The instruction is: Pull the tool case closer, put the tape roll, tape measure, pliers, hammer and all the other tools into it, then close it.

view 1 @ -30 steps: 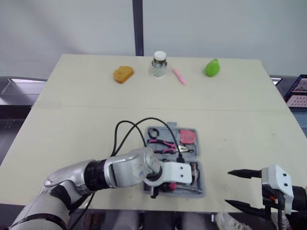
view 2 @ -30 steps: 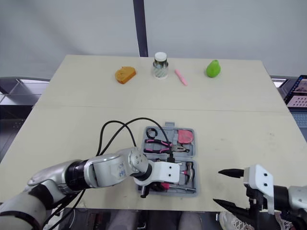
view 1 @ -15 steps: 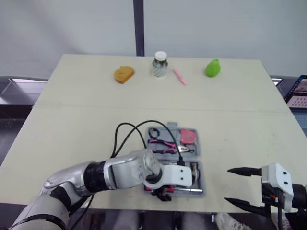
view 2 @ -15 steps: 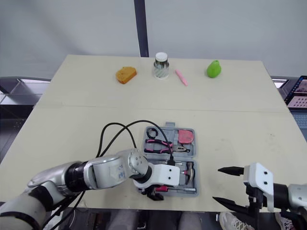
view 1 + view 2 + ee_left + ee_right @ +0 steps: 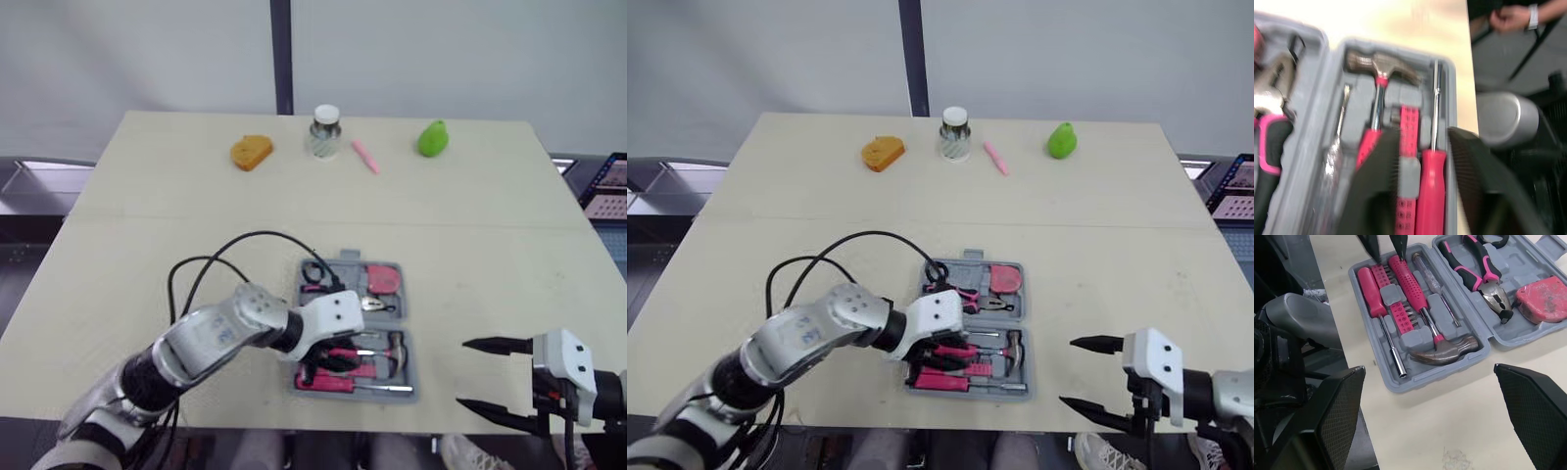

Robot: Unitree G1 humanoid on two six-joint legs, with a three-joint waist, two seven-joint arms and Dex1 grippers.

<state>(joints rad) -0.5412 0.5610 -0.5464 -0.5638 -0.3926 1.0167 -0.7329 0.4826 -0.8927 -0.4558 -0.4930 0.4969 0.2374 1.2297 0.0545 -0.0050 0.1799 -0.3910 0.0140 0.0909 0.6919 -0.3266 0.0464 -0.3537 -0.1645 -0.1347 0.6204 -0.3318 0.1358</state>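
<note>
Tool case (image 5: 1413, 338) lies open and flat on the table (image 5: 147, 245), close to the front edge and about midway across; both halves face up; lid not shut.

Near half holds a hammer (image 5: 1444, 352), a pink-handled screwdriver (image 5: 1371, 293), a pink strip of bits and a slim driver; far half holds the pliers (image 5: 1479, 269) and a red tape measure (image 5: 1540, 298), side by side; all sit in their moulded slots.

Left gripper (image 5: 1423, 133) reaches in from the robot's left and hangs over the left end of the near half; fingers (image 5: 1376, 186) set a moderate way apart, nothing clamped between them; they straddle the bit strip and the screwdriver handle; contact with the tools cannot be confirmed. A black cable (image 5: 216, 255) loops over the table from this arm's wrist.

Right gripper (image 5: 463, 372) sits to the right of the case, well apart from it, above the table top; fingers spread wide, empty, tips pointing toward the case.

Along the far edge of the table, well apart from the case: an orange object (image 5: 251, 152), a jar with a white lid (image 5: 325, 132), a pink stick (image 5: 364, 155) and a green object (image 5: 432, 138).
</note>
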